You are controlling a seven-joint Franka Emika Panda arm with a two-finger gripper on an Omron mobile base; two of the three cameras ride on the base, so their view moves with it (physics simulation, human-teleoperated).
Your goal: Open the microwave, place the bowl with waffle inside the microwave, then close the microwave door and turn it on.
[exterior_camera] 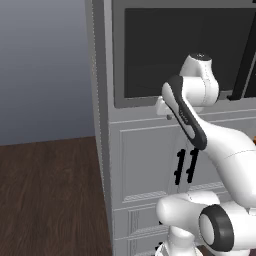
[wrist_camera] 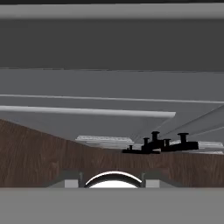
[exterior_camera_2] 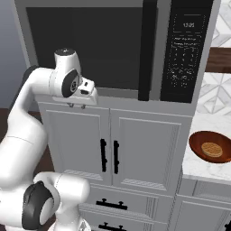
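Microwave (exterior_camera_2: 113, 49) is built in above grey cabinets (exterior_camera_2: 113, 144), with its door (exterior_camera_2: 85, 45) shut and the long black handle (exterior_camera_2: 146, 49) standing beside the keypad (exterior_camera_2: 185, 49). The bowl (exterior_camera_2: 211, 147) with the waffle (exterior_camera_2: 212, 149) is set on the bench (exterior_camera_2: 198, 169), near its left edge. The end effector (exterior_camera_2: 77, 105) is held just below the door's lower edge; whether it is open cannot be told.

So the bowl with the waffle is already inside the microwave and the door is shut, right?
Not quite. The microwave door is shut, but the bowl with the waffle is not inside the microwave. The right base view shows it sitting on the white counter to the right of the microwave.
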